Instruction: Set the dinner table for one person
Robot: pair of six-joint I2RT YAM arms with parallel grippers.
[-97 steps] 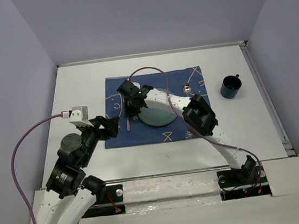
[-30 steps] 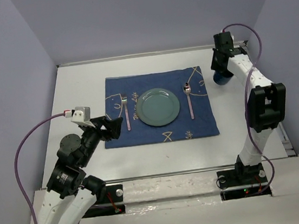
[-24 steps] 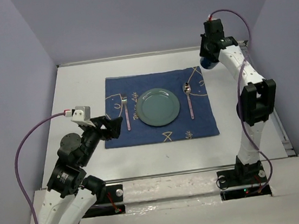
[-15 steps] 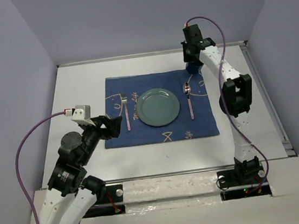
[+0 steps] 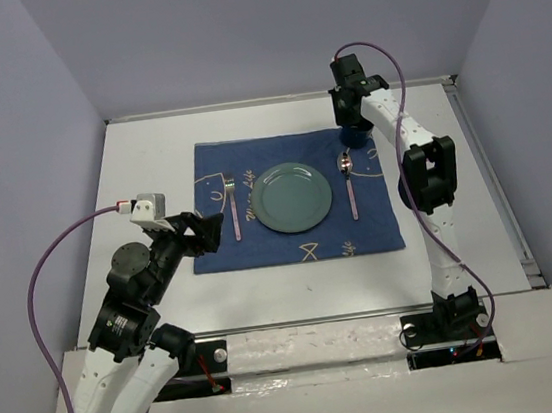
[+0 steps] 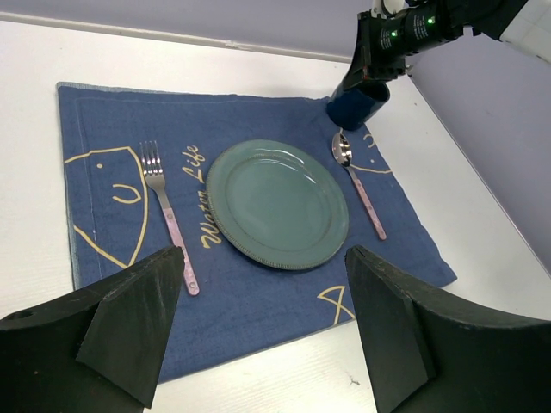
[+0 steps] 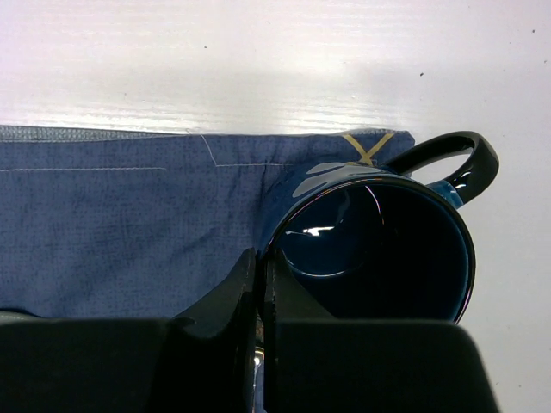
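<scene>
The right tool (image 7: 260,271), clamped on a blue mug (image 7: 379,249), has carried it across the white bench (image 5: 148,152) to the mat (image 5: 301,249), far right corner. The left tool (image 6: 267,267) gapes empty; the setting looks nearly complete.

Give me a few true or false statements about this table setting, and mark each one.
The fork lies left of the plate: true.
The spoon rests on the plate: false; it lies on the mat, right of the plate.
The right fingers are shut on the rim of the mug: true.
The left fingers hold the fork: false; they stand open, holding nothing.
</scene>
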